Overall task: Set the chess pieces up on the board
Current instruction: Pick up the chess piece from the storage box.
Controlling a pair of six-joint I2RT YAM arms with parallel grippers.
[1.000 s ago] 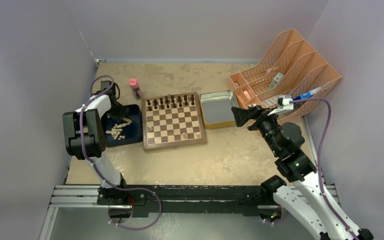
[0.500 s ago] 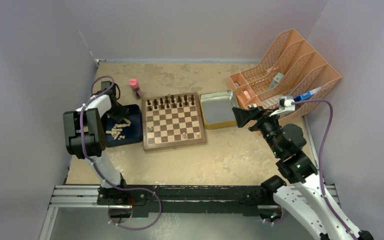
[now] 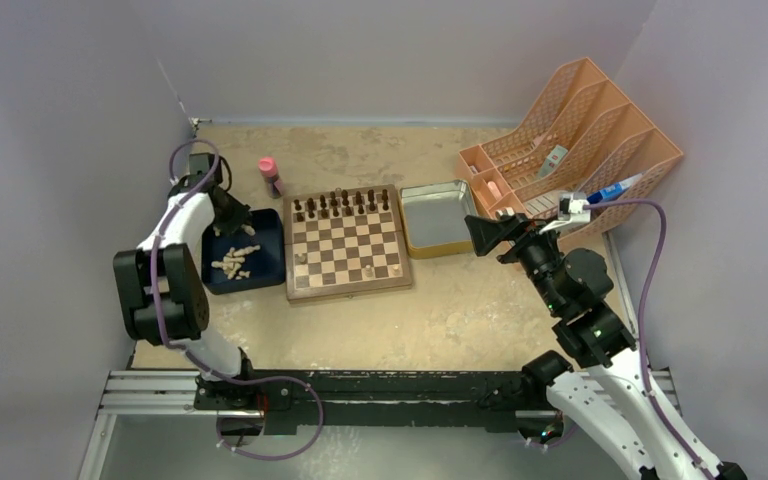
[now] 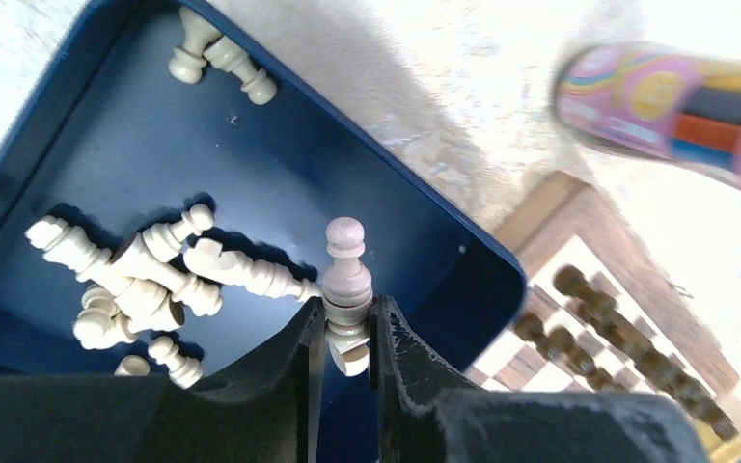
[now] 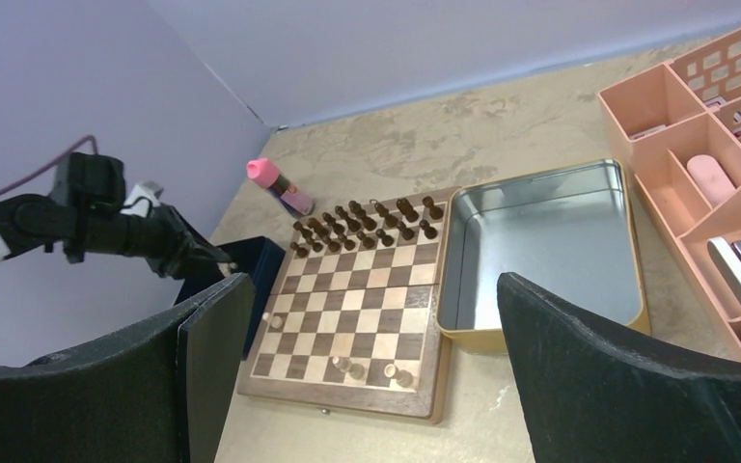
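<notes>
My left gripper (image 4: 345, 328) is shut on a pale chess piece (image 4: 346, 273), holding it by its lower body just above the dark blue tray (image 4: 280, 183). Several more pale pieces (image 4: 125, 280) lie loose in that tray. From above, the left gripper (image 3: 230, 215) hangs over the tray's far end (image 3: 260, 222), left of the board (image 3: 348, 250). Dark pieces (image 3: 345, 203) fill the board's two far rows. Three pale pieces stand on it, one (image 5: 272, 319) at the left and two (image 5: 344, 365) on the near row. My right gripper (image 3: 490, 232) hovers open and empty beside the board.
A rectangular metal tin (image 3: 438, 218) with nothing in it sits right of the board. A pink-capped tube (image 3: 270, 176) stands behind the tray. A peach desk organizer (image 3: 570, 140) fills the back right corner. Walls close in on both sides.
My left gripper closed on a pale piece and drew back toward the tray's far end, its elbow swinging left. The right arm has barely moved.
</notes>
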